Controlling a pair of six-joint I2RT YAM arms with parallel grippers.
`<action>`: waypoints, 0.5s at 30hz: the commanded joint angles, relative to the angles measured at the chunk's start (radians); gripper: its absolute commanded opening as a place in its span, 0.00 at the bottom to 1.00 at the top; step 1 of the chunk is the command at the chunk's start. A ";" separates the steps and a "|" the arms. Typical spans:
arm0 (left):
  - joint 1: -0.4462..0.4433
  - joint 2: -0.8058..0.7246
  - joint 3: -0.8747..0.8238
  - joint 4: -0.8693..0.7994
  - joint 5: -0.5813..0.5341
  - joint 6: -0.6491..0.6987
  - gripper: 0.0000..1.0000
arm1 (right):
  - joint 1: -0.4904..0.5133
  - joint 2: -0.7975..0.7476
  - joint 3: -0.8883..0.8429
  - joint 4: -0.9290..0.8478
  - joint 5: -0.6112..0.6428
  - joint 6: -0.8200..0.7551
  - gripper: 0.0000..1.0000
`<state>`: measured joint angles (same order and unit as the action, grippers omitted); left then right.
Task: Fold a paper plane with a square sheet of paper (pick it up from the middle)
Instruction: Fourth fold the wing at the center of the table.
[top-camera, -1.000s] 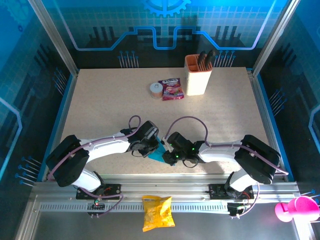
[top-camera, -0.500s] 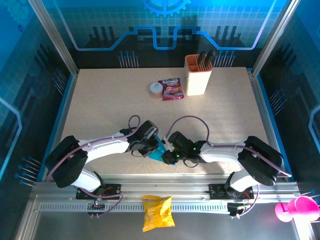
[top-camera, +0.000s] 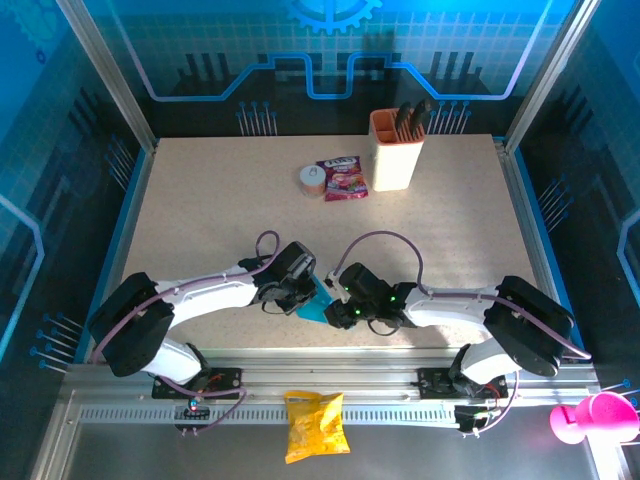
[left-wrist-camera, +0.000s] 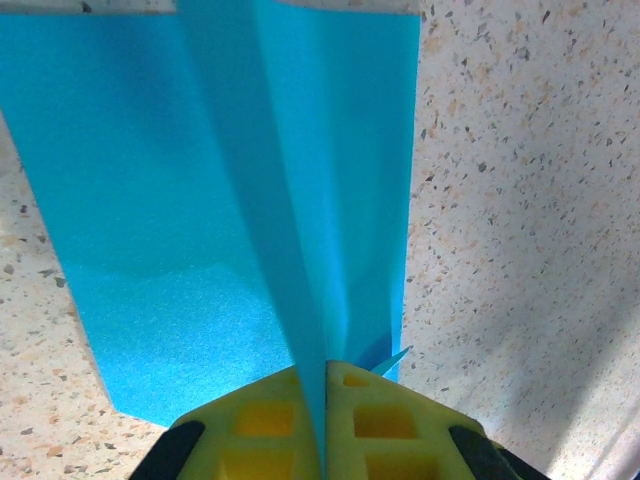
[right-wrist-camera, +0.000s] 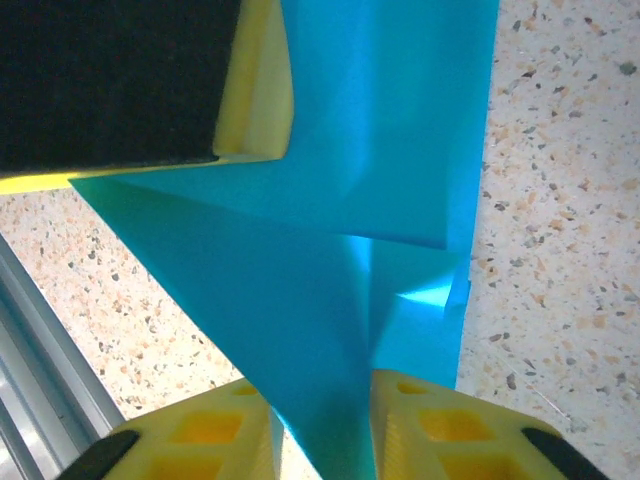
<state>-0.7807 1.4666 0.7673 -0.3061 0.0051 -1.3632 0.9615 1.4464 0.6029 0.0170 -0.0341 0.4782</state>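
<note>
blue paper (top-camera: 317, 304) mostly hidden between left claw (top-camera: 303, 298) and right claw (top-camera: 335, 308)

We count two arms, the left arm (top-camera: 208, 291) and the right arm (top-camera: 452, 298); one blue sheet of paper (top-camera: 318, 304) between them; at the far side one tape roll (top-camera: 312, 180), one snack packet (top-camera: 343, 178) and one holder (top-camera: 395, 155); near, one yellow crisp bag (top-camera: 315, 425) and one pink object (top-camera: 595, 417).

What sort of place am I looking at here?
Probably a robot test cell: left arm and right arm bolted to an aluminium rail, a speckled table walled by blue printed panels, a snack packet as a prop.
</note>
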 joint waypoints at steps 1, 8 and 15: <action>0.000 -0.011 -0.014 -0.021 -0.007 -0.008 0.00 | 0.005 0.005 -0.017 0.004 -0.007 0.010 0.26; 0.000 -0.002 -0.013 -0.024 -0.006 -0.005 0.00 | 0.006 -0.010 -0.031 -0.001 -0.009 0.018 0.32; 0.000 0.007 -0.010 -0.024 -0.005 -0.003 0.00 | 0.006 -0.049 -0.040 -0.010 -0.001 0.025 0.33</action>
<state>-0.7807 1.4670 0.7673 -0.3061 0.0048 -1.3632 0.9615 1.4250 0.5728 0.0158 -0.0338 0.4927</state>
